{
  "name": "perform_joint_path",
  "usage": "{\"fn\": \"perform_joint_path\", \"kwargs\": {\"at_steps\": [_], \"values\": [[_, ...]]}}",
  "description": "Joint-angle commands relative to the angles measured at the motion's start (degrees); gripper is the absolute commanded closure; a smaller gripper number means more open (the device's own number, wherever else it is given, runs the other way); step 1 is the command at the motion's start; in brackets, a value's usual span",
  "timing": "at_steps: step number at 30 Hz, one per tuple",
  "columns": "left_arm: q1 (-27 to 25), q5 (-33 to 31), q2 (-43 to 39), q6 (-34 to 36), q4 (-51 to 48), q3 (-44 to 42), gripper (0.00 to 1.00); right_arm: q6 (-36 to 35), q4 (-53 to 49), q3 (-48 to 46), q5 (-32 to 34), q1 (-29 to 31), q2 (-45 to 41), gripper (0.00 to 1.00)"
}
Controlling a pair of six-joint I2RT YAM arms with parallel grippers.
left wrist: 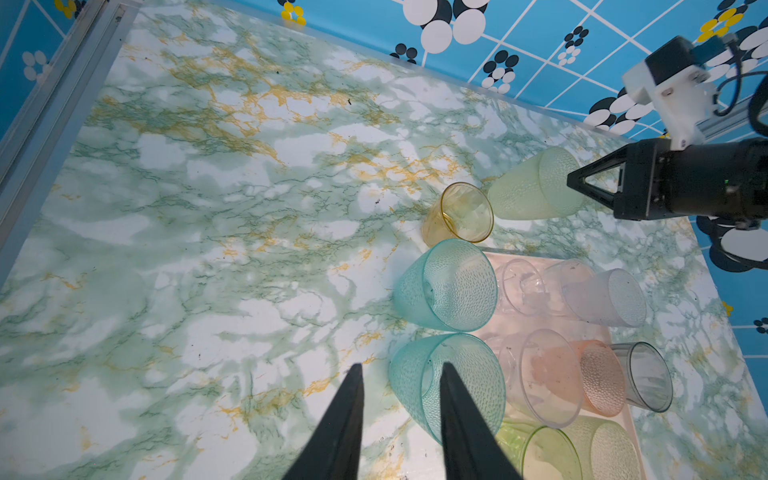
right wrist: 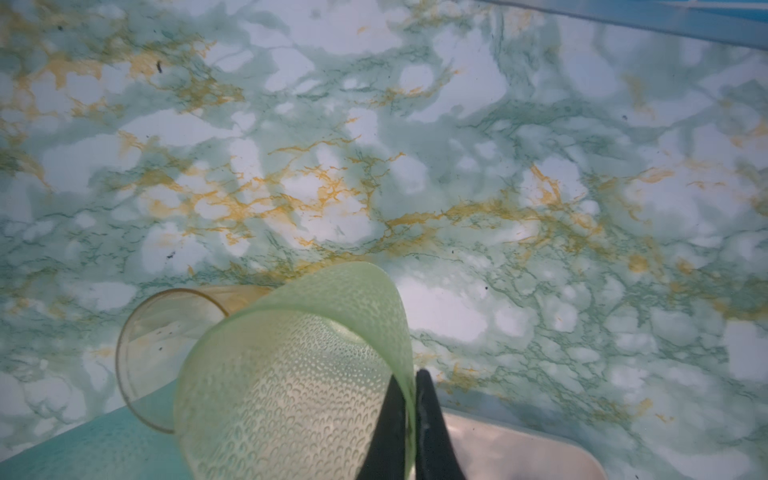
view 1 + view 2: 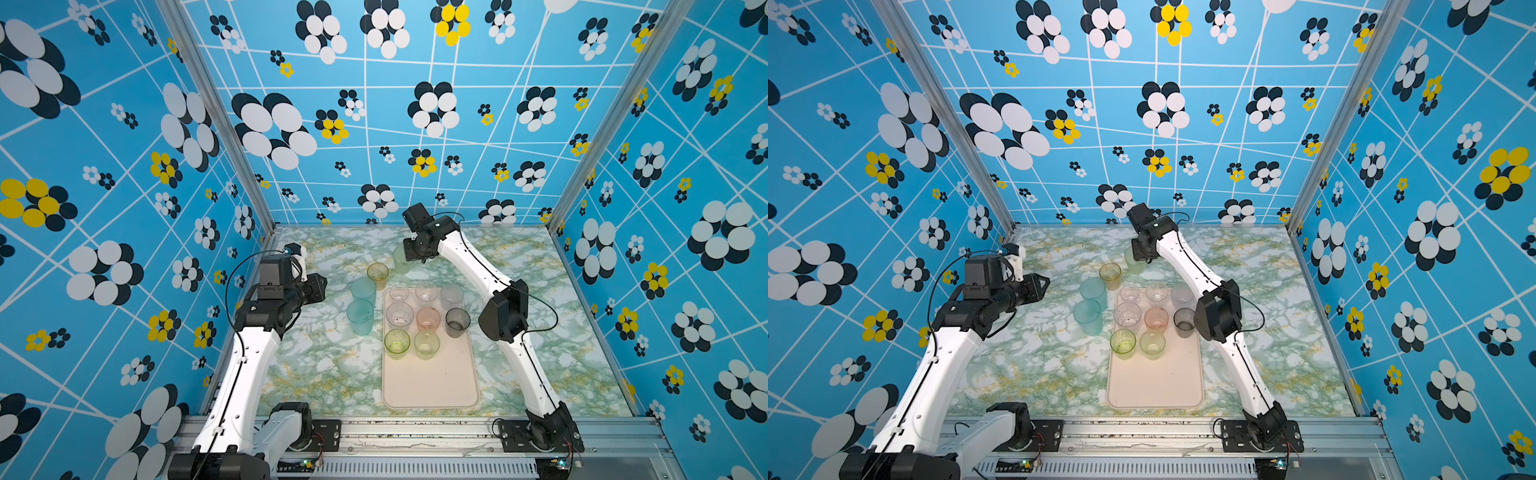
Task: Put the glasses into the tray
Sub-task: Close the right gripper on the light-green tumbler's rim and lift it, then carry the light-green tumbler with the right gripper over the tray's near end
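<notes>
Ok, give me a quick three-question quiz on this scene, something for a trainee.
1. True or false: the right tool is shut on the rim of the pale green tumbler.
2. How many glasses stand in the tray? A five, B eight, C eleven.
3. Fill in: the two matching tumblers standing between the left tool and the tray are ___ in colour.
Key: 1 true; 2 B; 3 teal.
</notes>
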Motion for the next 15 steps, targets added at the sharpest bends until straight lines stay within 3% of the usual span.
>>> {"fn": "perform_joint_path", "kwargs": {"at_steps": [1, 8, 15], "values": [[0.52, 1.17, -1.58, 0.9, -0.59, -0.69, 0.67, -2.81, 0.62, -1.26, 3.31, -0.22, -6.92, 1.0], [0.09, 1.53, -2.29, 0.57, -1.39, -0.74, 0.67, -5.94, 1.67, -14.18, 3.87, -0.23, -22.17, 1.0], [-2.21, -1.18, -1.79, 0.77, -2.34, 0.03, 0.66, -5.47, 2.77, -37.19, 2.5, -0.13, -42.5, 0.99]]}}
